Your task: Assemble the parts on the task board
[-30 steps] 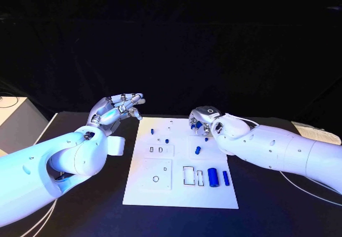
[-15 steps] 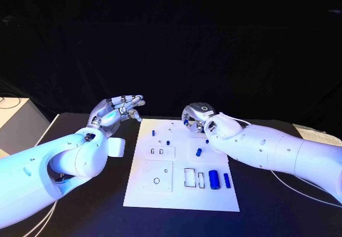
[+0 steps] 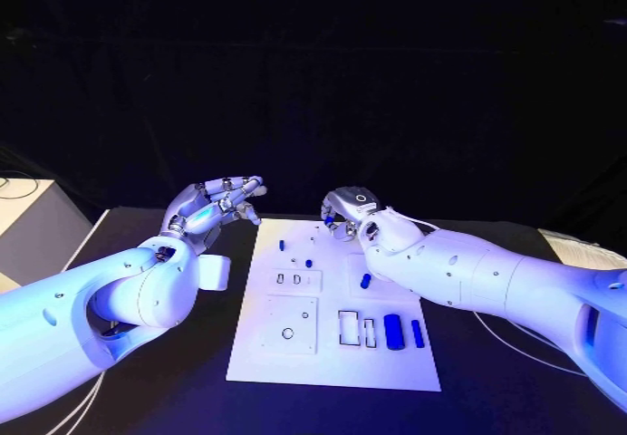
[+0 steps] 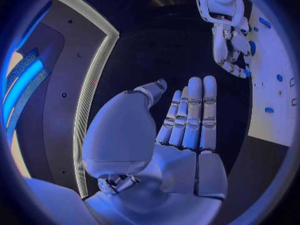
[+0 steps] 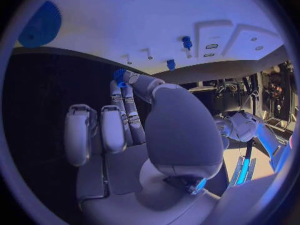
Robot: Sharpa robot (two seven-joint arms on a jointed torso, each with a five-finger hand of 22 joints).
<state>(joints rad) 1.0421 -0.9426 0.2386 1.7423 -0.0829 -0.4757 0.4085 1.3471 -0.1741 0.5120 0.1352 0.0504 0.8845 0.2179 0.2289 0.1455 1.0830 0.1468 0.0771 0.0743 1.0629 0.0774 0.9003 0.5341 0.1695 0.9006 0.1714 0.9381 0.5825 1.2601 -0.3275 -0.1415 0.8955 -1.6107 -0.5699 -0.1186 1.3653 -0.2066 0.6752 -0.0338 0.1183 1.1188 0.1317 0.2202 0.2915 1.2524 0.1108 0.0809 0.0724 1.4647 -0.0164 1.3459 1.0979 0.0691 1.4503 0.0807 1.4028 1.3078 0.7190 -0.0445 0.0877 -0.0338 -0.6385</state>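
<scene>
1. I have a small blue part (image 5: 119, 75) pinched at the tips of my right hand (image 3: 351, 210), over the far edge of the board (image 3: 392, 362). It looks like a hard plastic peg: light, stiff, smooth, so I judge it could twist or slip out of a tip pinch.
2. I judge the best hold is across its middle, with the end left free for whatever hole it goes into. How firmly the pinch sits I cannot tell.
3. The rest of that hand's fingers (image 5: 78, 135) lie curled in and apart from the pinch.
4. More blue parts wait on the board: a peg (image 3: 366, 282) near the middle, two cylinders (image 3: 393, 325) toward the near right.
5. My left hand (image 3: 209, 210) hangs off the board's left side, fingers loosely curled, holding nothing.
</scene>
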